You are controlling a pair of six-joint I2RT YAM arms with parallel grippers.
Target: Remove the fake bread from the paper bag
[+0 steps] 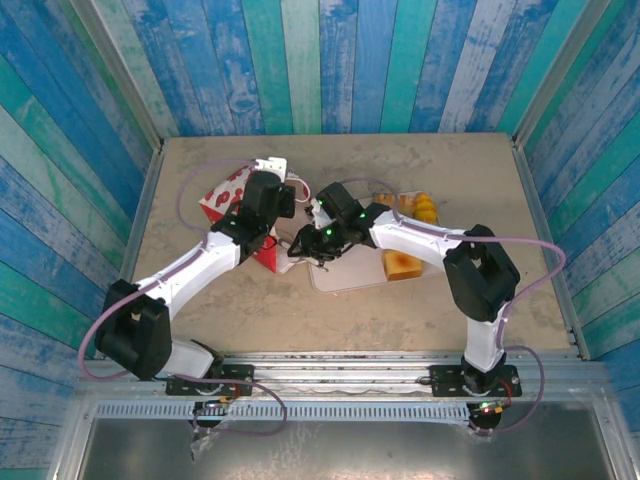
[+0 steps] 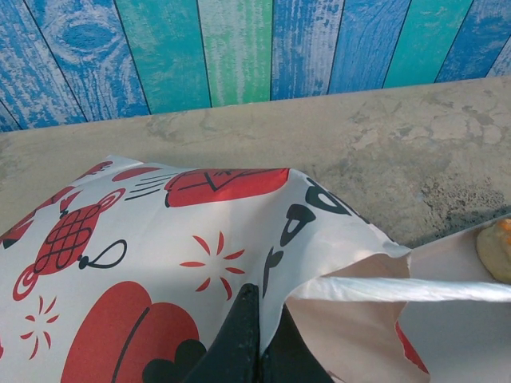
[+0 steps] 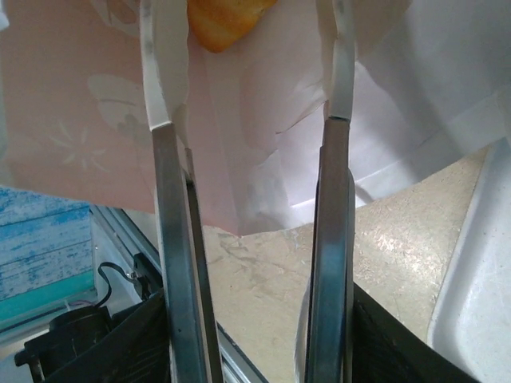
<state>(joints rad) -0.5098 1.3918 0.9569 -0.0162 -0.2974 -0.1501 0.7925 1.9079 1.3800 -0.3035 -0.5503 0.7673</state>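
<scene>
from above, the two arms rise from the near rail at 6 o'clock and lean in over the beige worktop [image 1: 300, 320] toward its middle. nearest of the task's things is a square toast piece [image 1: 400, 265] of the fake bread. it lies on the pale tray [image 1: 345, 280] at about 4 o'clock of the worktop's centre, just beside the right forearm.

the right hand [image 3: 251, 72] points toward 9 o'clock across the tray's left end, at the mouth of the paper bag [image 1: 228, 192]. in its wrist view the two taped fingers [image 3: 164, 72] are spread with a clear gap between them, set against the bag's pale paper. a golden-brown bit of bread [image 3: 223, 20] sits at that view's 12 o'clock edge, nearer the finger on the 9 o'clock side and not pinched by both. whether it lies inside the bag i cannot tell.

the left hand [image 2: 257, 339] is pressed together on the bag's rim, pinching the paper just beside a thin white handle [image 2: 399, 289]. the bag, with red prints on white, sits at 10 o'clock of the centre, just beside the tray's left edge, its printed side facing up.

farther off, at 2 o'clock, yellow-orange pieces [image 1: 424, 207] of bread rest on the tray's far end, outside the bag. behind everything stands the blue and green plank wall [image 1: 330, 60].
</scene>
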